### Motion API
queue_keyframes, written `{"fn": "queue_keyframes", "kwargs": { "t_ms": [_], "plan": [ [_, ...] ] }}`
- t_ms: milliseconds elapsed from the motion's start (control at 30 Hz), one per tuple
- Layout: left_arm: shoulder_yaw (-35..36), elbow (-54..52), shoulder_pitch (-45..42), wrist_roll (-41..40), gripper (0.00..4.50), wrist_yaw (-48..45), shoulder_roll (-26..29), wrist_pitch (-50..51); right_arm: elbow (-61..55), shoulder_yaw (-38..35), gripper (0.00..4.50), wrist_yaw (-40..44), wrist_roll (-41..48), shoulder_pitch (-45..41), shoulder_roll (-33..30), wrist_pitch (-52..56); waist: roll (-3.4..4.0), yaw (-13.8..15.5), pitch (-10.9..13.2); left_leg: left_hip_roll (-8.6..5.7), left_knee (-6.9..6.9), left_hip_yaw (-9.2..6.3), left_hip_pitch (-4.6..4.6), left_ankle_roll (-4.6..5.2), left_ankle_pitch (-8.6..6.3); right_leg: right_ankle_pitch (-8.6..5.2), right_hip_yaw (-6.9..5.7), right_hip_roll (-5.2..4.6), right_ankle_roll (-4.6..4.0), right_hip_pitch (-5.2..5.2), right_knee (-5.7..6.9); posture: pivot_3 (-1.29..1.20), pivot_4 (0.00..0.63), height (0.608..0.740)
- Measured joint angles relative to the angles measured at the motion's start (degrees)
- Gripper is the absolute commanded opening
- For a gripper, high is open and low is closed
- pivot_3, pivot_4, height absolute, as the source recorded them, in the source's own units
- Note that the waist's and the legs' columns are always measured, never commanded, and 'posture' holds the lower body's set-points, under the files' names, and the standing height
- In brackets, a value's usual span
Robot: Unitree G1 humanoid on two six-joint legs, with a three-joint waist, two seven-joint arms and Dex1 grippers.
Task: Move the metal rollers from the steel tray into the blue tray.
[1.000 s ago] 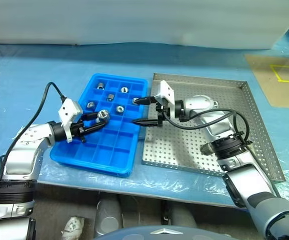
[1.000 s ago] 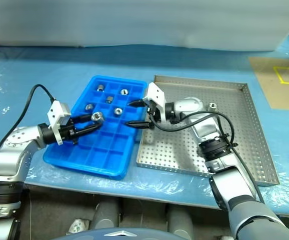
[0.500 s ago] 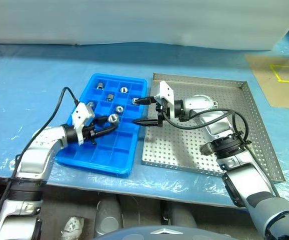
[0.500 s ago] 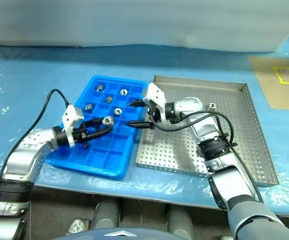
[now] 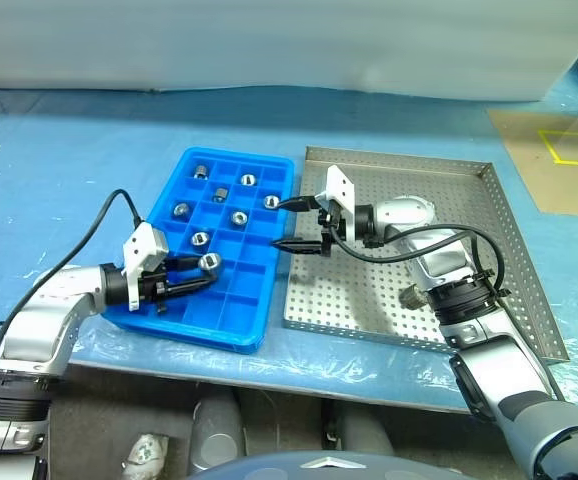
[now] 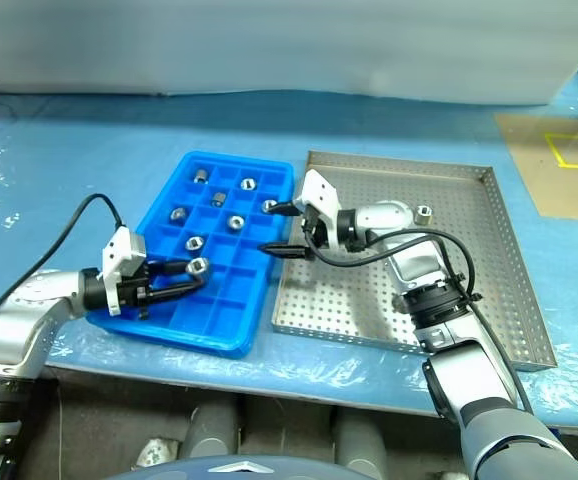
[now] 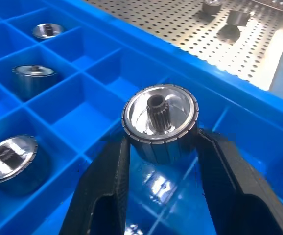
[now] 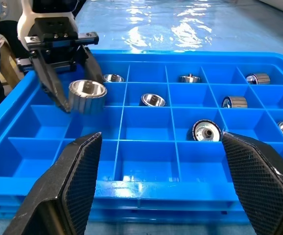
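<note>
Over the blue tray (image 5: pixel 231 305), left pincer (image 5: pixel 197 272) clamps a metal roller (image 5: pixel 209 262) tilted; right pincer (image 5: pixel 294 222) gapes.

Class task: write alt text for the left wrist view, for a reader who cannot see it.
The left gripper holds a metal roller between its two black fingers above the blue tray. Three more rollers sit in nearby compartments, and the steel tray lies beyond.

Blue-covered table (image 5: pixel 89 150) w/ blue tray (image 5: pixel 269 165) beside steel tray (image 5: pixel 509 210).
</note>
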Motion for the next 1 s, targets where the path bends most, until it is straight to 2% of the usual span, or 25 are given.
{"fn": "queue_keyframes", "kwargs": {
  "t_ms": [200,567,733,1000],
  "plan": [
    [-1.2,0.4,0.5,0.2,4.04,-1.5,1.0,0.0,0.0,0.0,4.02,-0.2,-0.2,0.0,0.0,0.0,0.00,-0.2,0.0,0.00,0.00,0.00,0.04,0.01,0.00,0.00,0.01,0.00,0.00,0.00,0.05,0.09,0.150,0.740],
    [-1.1,4.2,-7.5,1.0,4.04,4.9,-4.9,-4.0,-0.9,-0.5,4.02,-1.2,-0.2,1.0,-1.4,0.3,-0.01,-0.3,0.0,-0.01,0.19,0.00,0.06,-0.06,0.04,0.00,0.07,0.00,0.00,0.00,0.31,0.03,0.150,0.740],
    [-1.2,5.6,-14.9,0.7,4.04,4.8,-6.2,-4.2,-3.1,-2.3,4.02,-2.1,-0.2,2.2,-3.7,1.5,-0.01,-0.5,0.0,-0.03,0.35,-0.01,0.07,-0.08,0.05,0.00,0.12,0.00,0.00,0.01,0.44,-0.03,0.150,0.740],
    [-3.3,10.6,-26.7,-1.5,4.04,2.8,-12.8,-2.9,-9.8,-7.0,4.02,-4.2,0.4,7.5,-10.1,5.2,-0.01,-0.8,0.0,-0.07,0.46,0.02,0.04,-0.05,0.04,0.00,0.24,0.02,0.01,0.05,0.43,-0.18,0.150,0.740]
  ]
}}
